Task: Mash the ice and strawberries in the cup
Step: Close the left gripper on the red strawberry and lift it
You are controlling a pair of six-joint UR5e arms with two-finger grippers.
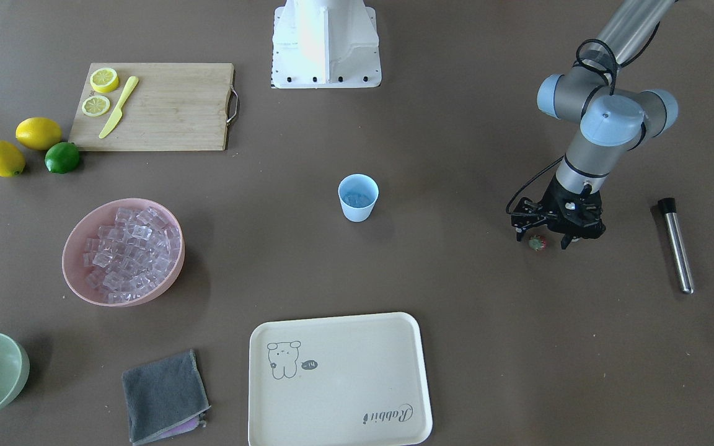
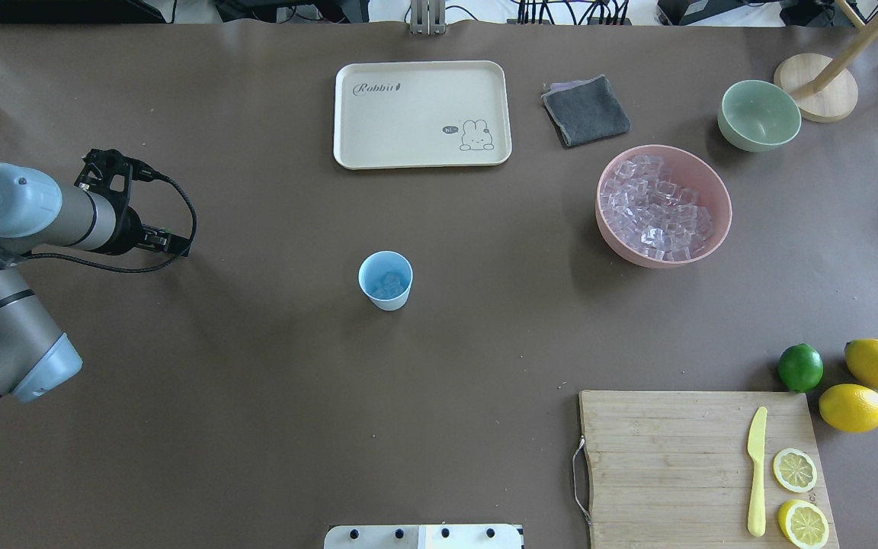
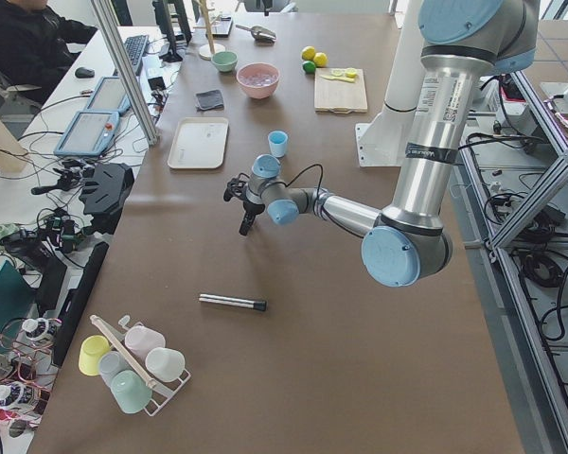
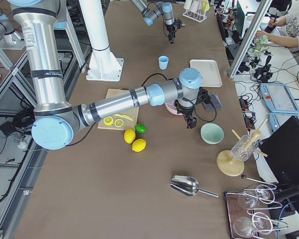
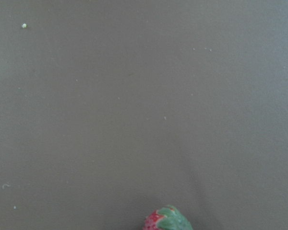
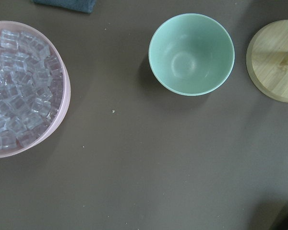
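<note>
The light-blue cup [image 1: 357,198] stands upright mid-table with a few ice cubes in it, and it also shows in the overhead view [image 2: 386,280]. Many ice cubes [image 1: 127,248] fill the pink bowl [image 1: 78,238]. The tiny red strawberry [image 1: 537,243] lies on the table. My left gripper [image 1: 542,240] is low over it, open, with a finger on each side. The left wrist view shows the strawberry [image 5: 166,219] at its bottom edge. My right gripper [image 4: 192,123] hovers between the pink bowl and the green bowl [image 4: 212,133]. It is open.
A steel rod with a black end [image 1: 676,244] lies beyond the left gripper. The cream tray [image 1: 338,378], grey cloth [image 1: 165,396], and cutting board [image 1: 165,108] with lemon slices and a yellow knife [image 1: 118,106] sit around. Two lemons and a lime [image 1: 62,157] lie beside the board.
</note>
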